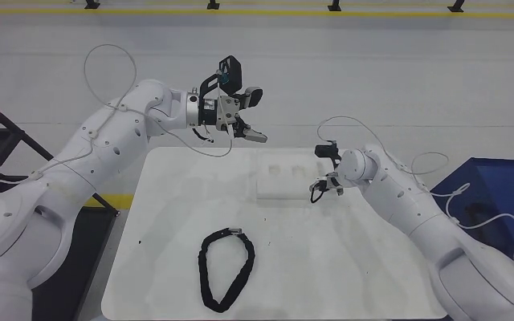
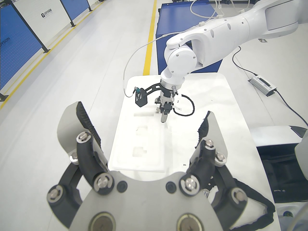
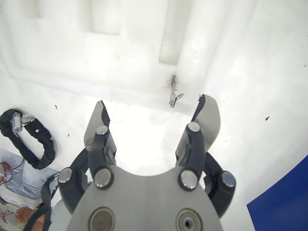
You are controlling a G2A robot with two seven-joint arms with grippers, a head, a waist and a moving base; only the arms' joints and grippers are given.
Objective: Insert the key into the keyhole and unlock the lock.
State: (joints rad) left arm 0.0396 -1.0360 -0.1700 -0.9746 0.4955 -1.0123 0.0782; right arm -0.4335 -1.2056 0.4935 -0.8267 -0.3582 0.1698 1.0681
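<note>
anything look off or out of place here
The key sits outside the recesses, at the outer edge of the foam tray, just past a slot's end, tilted, with a dark smudge on the foam beside it. A few dark specks dot the table.

The chain lock (image 2: 263,205) runs off the frame's edge, partly behind the left gripper (image 2: 144,111). The key (image 3: 173,92) has its tip hidden in the foam tray (image 3: 60,56).

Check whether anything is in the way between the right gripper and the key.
Nothing visible is. The right gripper hangs with its jaws open, and the key lies just ahead of them at the edge of the white foam block, with nothing lying in between.
</note>
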